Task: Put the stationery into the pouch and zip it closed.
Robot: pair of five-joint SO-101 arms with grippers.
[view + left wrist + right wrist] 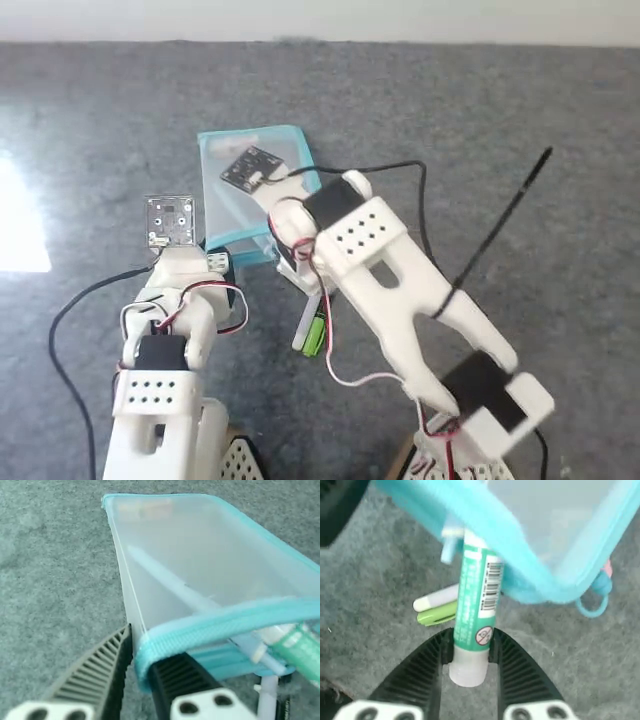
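— Where do we see the green stick?
— Our right gripper pinches its base, the far end poking into the pouch mouth.
— And our left gripper?
— Clamped on the pouch's zipper edge (two pens lie just beside the pouch).

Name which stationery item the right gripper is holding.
The green-labelled stick, clamped in the right gripper; the white pen and lime pen lie loose on the table.

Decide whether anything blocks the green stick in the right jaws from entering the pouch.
Nothing visible does: the green stick has its tip at the open mouth of the pouch, where a white pen already lies inside.
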